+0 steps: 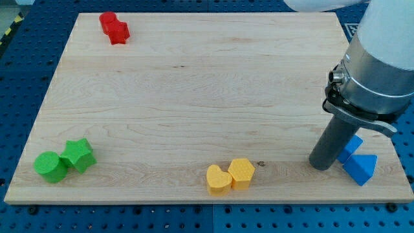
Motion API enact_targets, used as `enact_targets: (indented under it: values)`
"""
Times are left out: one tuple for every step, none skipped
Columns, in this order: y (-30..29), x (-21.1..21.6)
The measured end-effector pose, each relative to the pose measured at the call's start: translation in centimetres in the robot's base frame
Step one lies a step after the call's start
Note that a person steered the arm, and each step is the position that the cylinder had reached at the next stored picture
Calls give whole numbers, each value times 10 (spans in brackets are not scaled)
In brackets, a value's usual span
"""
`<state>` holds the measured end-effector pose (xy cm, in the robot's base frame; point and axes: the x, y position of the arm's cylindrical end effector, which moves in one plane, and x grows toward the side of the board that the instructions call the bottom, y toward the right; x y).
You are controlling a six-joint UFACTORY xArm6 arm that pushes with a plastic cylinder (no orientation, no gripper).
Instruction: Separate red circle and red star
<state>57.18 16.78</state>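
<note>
The red circle and the red star sit touching each other at the board's top left corner, the circle up and left of the star. My tip rests on the board near the bottom right, far from both red blocks. It stands just left of the blue blocks.
A blue cube and a blue triangle lie at the bottom right beside my tip. A yellow heart and yellow hexagon sit at the bottom middle. A green circle and green star sit at the bottom left.
</note>
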Motion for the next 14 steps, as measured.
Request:
enact_targets:
  values:
    - [0,0]
    - [-15,-18]
    - [-54,-65]
    - [-91,-117]
    - [-129,-167]
    - [-167,-213]
    - [-203,-257]
    - [-247,-301]
    - [-313,-331]
    - [-365,-364]
    - [-369,-379]
    - [-387,-381]
    - [-421,-377]
    - [-452,-361]
